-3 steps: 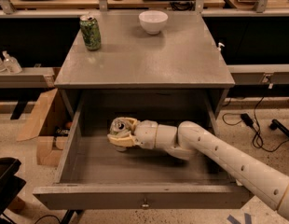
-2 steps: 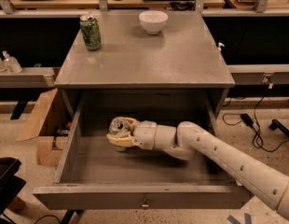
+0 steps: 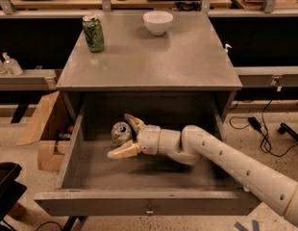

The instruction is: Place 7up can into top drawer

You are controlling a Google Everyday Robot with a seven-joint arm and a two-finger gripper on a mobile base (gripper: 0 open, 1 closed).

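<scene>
The top drawer (image 3: 149,202) of the grey table is pulled wide open. The 7up can (image 3: 121,133), pale silver with its silver top facing the camera, lies tilted on the drawer floor at the left middle. My gripper (image 3: 118,135) reaches into the drawer from the right. Its fingers (image 3: 124,151) are spread, one behind the can and one in front of it, with a small gap to the can. The drawer's small pull (image 3: 149,209) shows at the middle of the front panel.
A darker green can (image 3: 93,32) and a white bowl (image 3: 158,22) stand on the tabletop (image 3: 154,61). A cardboard box (image 3: 43,134) lies on the floor to the left. Cables (image 3: 264,129) run along the floor to the right. A dark object (image 3: 5,186) is at the lower left.
The gripper's fingers have spread wider around the 7up can. The can stays in the same spot on the drawer floor. The arm has barely moved.
</scene>
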